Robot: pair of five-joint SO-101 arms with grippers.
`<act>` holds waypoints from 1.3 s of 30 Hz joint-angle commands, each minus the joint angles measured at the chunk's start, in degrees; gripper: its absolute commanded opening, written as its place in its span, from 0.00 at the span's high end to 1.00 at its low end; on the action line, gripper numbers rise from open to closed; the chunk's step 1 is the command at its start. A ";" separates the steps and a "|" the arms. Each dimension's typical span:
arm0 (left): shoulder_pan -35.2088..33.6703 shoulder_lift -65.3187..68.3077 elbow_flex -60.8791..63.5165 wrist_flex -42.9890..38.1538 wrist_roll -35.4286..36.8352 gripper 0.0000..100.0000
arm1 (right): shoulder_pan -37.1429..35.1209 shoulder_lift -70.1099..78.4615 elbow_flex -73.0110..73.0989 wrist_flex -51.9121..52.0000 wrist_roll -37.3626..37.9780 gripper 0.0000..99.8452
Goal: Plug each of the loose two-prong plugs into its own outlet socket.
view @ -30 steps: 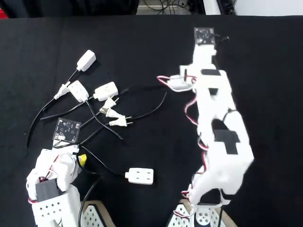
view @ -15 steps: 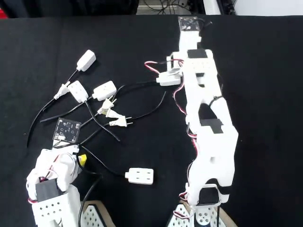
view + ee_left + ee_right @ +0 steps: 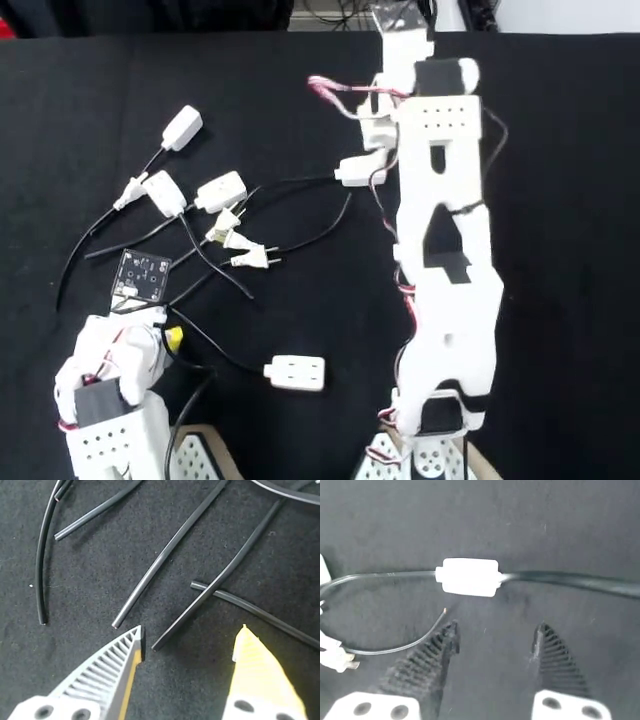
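High cam sits well above and looks steeply down on the black table [image 3: 560, 300], with the arm bases at the lower edge of the frame and the far side at the top. My left wrist cam is very near the cloth, facing down past the left gripper [image 3: 192, 630] onto black cables [image 3: 165, 565]. The right wrist cam is also near and faces down past the right gripper [image 3: 496, 627] onto a white block [image 3: 469, 576]. That same block is at upper centre of the high view [image 3: 355, 172].

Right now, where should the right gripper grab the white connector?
Take the white connector across its long sides, from above: the cable leaves both short ends. The right gripper has its jaws open along the cable, so probably turn the wrist first.
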 commanded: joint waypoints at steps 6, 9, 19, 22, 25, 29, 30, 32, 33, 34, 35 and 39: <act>-0.40 -0.35 -0.04 -0.97 -0.26 0.71 | -3.43 -15.34 14.37 2.55 9.58 0.76; -0.40 -0.35 -0.04 -0.97 -0.26 0.71 | -5.71 -27.30 28.79 2.46 13.36 0.76; 3.03 -0.35 -2.42 -0.44 -2.29 0.71 | -2.64 -64.84 69.41 -4.48 19.16 0.76; 10.42 -0.35 -3.47 0.09 -9.05 0.71 | 0.00 -71.60 81.89 -8.79 19.08 0.76; 17.45 -0.35 -7.25 0.88 -15.56 0.71 | 4.66 -76.00 93.23 -14.07 19.08 0.82; 28.44 -0.26 -12.26 2.90 -18.46 0.71 | 14.68 -78.46 104.57 -23.65 18.99 0.99; 31.87 -0.26 -13.41 4.13 -19.25 0.71 | 17.23 -78.46 106.51 -25.93 18.99 0.99; 38.64 -0.18 -15.25 5.80 -19.78 0.71 | 21.45 -78.55 109.14 -29.01 18.99 0.97; 41.63 0.00 -15.87 6.24 -19.78 0.71 | 22.77 -78.55 110.20 -29.98 18.99 0.97; 44.35 0.70 -16.48 6.42 -19.78 0.71 | 23.74 -78.55 110.99 -30.68 19.08 0.97; 46.55 1.93 -17.10 6.42 -19.78 0.71 | 24.18 -78.73 111.78 -31.21 19.34 0.98; 54.11 11.87 -20.26 5.45 -24.44 0.71 | 24.62 -78.81 114.33 -32.88 19.43 0.98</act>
